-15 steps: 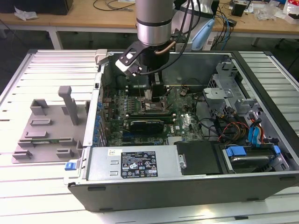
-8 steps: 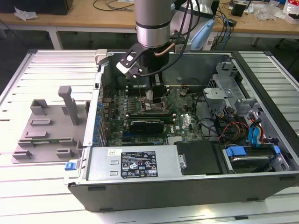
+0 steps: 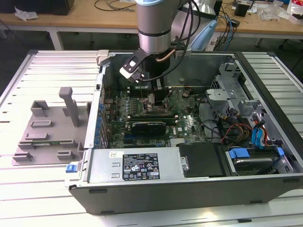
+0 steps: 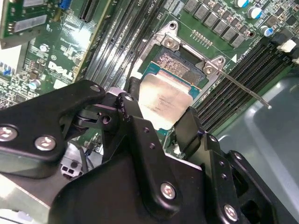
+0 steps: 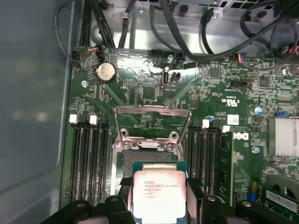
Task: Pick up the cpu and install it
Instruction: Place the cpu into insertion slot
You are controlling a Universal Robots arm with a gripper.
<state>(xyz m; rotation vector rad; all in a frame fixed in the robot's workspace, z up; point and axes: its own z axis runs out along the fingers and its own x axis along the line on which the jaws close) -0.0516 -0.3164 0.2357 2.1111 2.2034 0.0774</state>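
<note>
Bright, even lighting; mild metallic glare

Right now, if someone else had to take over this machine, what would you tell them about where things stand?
Gripper: shut on the cpu, a finger on each side.
Cpu: held over the motherboard, at the edge of the open cpu socket. The socket's load plate is raised.
Done: cpu picked up, now inside the computer case.
Left: the cpu does not look seated in the socket yet, and the load plate is not closed.
</note>
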